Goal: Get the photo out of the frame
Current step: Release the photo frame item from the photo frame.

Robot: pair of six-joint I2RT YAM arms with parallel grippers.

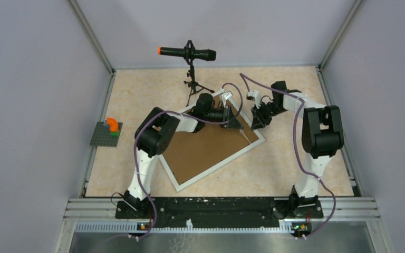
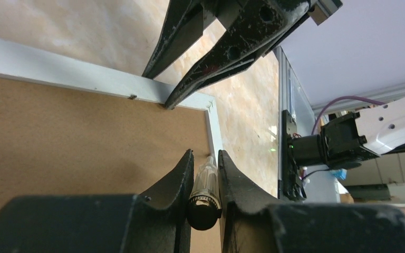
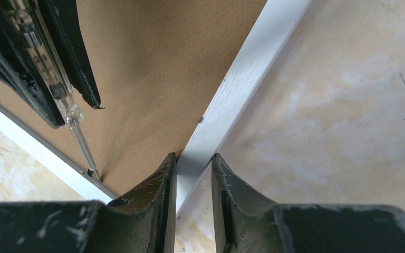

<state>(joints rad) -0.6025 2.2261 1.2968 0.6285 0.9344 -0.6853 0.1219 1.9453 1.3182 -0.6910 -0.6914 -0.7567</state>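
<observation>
The frame lies face down in the middle of the table, white border around a brown backing board. The photo is hidden under that board. My left gripper is shut on a screwdriver with a clear handle and black cap. Its metal tip rests at a small tab on the frame's inner edge near the far right corner. My right gripper is shut across the white border beside that same corner. In the top view the two grippers, left and right, sit close together.
A black microphone on a small tripod stands at the back, just behind the frame's far corner. A grey brick plate with coloured bricks sits at the table's left edge. Metal rails and grey walls bound the table.
</observation>
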